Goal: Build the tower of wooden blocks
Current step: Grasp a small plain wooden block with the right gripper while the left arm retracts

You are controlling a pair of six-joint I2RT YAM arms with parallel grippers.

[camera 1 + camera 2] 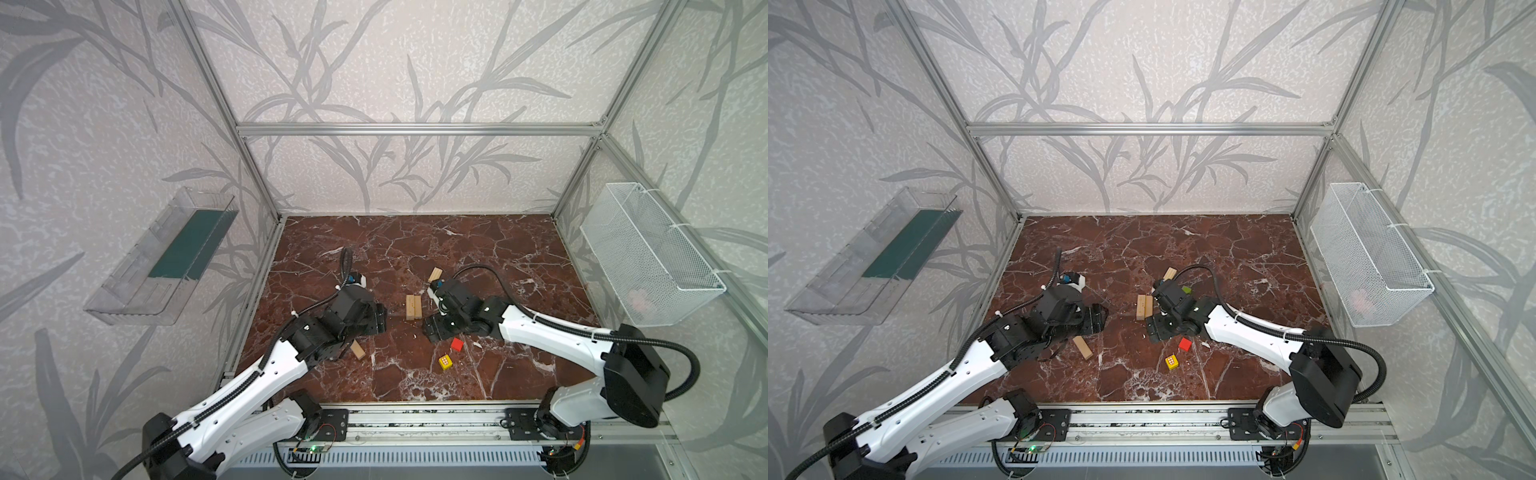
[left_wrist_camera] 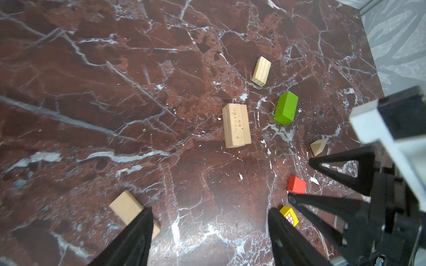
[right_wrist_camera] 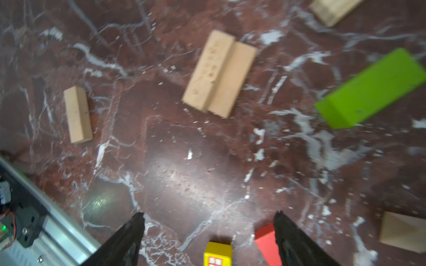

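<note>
Even soft light, right wrist view blurred

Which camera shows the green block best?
The left wrist view: the green block lies whole and sharp. The right wrist view shows it blurred and clipped at the edge; in a top view only a sliver peeks past the right arm.

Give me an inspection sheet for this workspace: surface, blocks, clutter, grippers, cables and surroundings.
Surface: red-brown marble table, blocks scattered on it.
Job's things: two tan bars lying together; single tan bar by the left arm; tan block further back; lime-green bar; tan wedge; red cube; yellow patterned cube; no tower standing.
Clutter: nothing seen.
Grippers: left gripper open, empty; right gripper open, empty.
Cables: black hoses loop above both arms.
Surroundings: clear bin on the left wall; white mesh basket on the right wall; aluminium frame.
</note>
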